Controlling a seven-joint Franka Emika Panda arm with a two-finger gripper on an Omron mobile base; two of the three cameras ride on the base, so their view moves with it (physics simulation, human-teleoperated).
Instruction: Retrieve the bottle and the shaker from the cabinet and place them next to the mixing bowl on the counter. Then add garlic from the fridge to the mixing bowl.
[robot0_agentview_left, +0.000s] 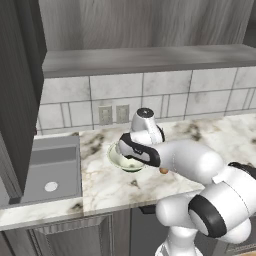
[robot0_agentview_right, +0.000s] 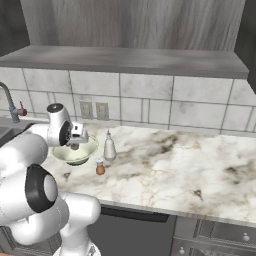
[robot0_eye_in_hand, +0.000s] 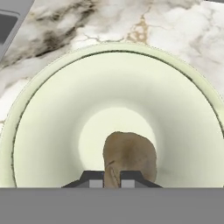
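White arm over the mixing bowl (robot0_agentview_left: 121, 161) on the marble counter (robot0_agentview_left: 110, 182), beside a grey sink (robot0_agentview_left: 47, 170).

- The worktop (robot0_agentview_right: 165, 160) looks like polished white marble with brown-grey veins.
- The mixing bowl (robot0_eye_in_hand: 52, 122) is smooth, pale cream-green, like glazed ceramic with a soft shine.
- The garlic (robot0_eye_in_hand: 130, 157) has a matt, tan skin, slightly rough.
- The bottle (robot0_agentview_right: 109, 146) looks like smooth white plastic.
- The sink (robot0_agentview_left: 47, 170) is matt grey.

White marble countertop (robot0_agentview_right: 190, 155) with brown-grey veining

A wide, pale cream-green mixing bowl (robot0_agentview_right: 75, 151) stands on it; just to the bowl's right are a slim white nozzle-topped bottle (robot0_agentview_right: 109, 146) and a small orange-brown shaker (robot0_agentview_right: 100, 167). A grey sink (robot0_agentview_left: 50, 167) is set at its left.
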